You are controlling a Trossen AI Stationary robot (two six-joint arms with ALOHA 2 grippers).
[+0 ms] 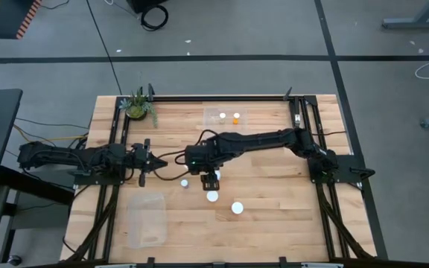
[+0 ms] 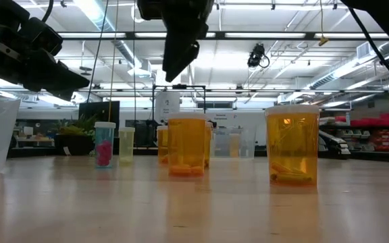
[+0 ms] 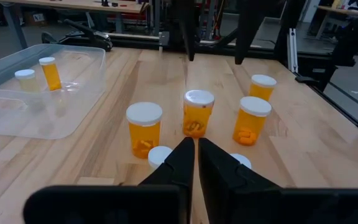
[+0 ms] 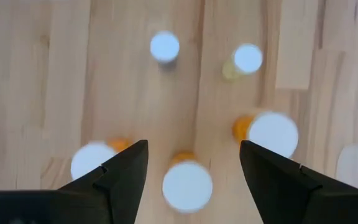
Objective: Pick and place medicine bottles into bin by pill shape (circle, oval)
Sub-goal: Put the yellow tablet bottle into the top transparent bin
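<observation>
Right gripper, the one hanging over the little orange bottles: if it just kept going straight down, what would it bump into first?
Most likely the white-capped bottle directly beneath it. The right gripper points down with its fingers open, and that cap sits in the gap between them, so it would probably straddle the bottle rather than hit it. Height above is hard to judge.

Your right gripper (image 4: 193, 163) points straight down at the wooden tabletop (image 4: 55, 74), its two dark fingers (image 4: 126, 171) spread wide apart. Five white-capped medicine bottles (image 4: 187, 185) stand below. One wide cap lies between the fingers, one wide cap (image 4: 92, 162) and another (image 4: 272, 134) to either side, and two narrow caps (image 4: 165, 46) farther off.
</observation>
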